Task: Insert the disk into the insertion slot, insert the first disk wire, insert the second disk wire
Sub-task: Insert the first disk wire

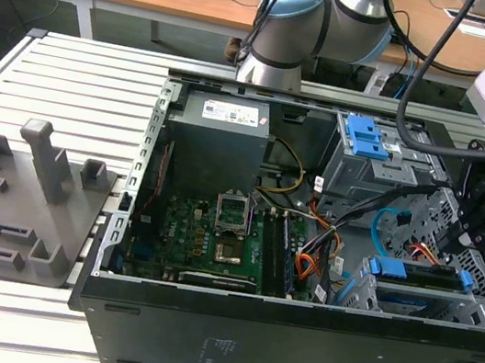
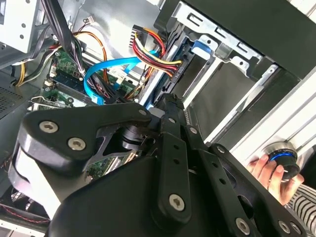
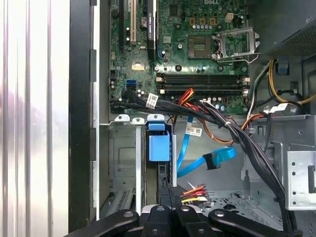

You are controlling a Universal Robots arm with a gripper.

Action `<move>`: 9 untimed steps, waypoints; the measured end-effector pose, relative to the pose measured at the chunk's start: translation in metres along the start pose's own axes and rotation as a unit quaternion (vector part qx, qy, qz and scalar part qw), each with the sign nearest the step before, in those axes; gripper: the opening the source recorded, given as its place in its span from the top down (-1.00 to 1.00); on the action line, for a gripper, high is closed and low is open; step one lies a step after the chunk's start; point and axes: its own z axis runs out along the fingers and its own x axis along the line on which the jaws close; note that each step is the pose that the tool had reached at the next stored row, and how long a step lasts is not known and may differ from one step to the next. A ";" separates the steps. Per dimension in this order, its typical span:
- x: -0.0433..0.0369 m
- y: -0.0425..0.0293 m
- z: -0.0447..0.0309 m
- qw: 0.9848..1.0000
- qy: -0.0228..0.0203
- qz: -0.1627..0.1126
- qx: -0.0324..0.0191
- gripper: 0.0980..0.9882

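Disk (image 3: 159, 147) with its blue carrier sits in the insertion slot (image 3: 121, 158) of the light grey cage. Close against it, the tool (image 3: 171, 195) is closed on the plug end of the first disk wire (image 3: 195, 192), whose red, orange and yellow strands spread out beside the fingertips. The second disk wire (image 3: 207, 160) loops loose nearby, apart from the tool, its dark plug untouched.

Both wrist views: the gripper (image 3: 167, 191) body is cut off by the frame edge. In the first wrist view, the first disk wire (image 3: 195, 191) ends right against the gripper and its plug is covered. In the second wrist view, the second disk wire (image 2: 113, 65) passes under the gripper's link, hiding that end. Beyond the gripper, a person's hand (image 2: 264, 170) is partly covered and partly cut off.
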 end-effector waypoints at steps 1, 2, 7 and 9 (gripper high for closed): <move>0.0000 0.0001 0.0008 1.000 0.000 0.000 0.000 0.98; 0.0000 0.0001 0.0021 1.000 0.000 0.000 0.000 0.98; 0.0003 0.0002 0.0028 1.000 0.000 0.000 0.000 0.98; 0.0003 0.0002 0.0029 1.000 0.000 0.000 0.000 0.98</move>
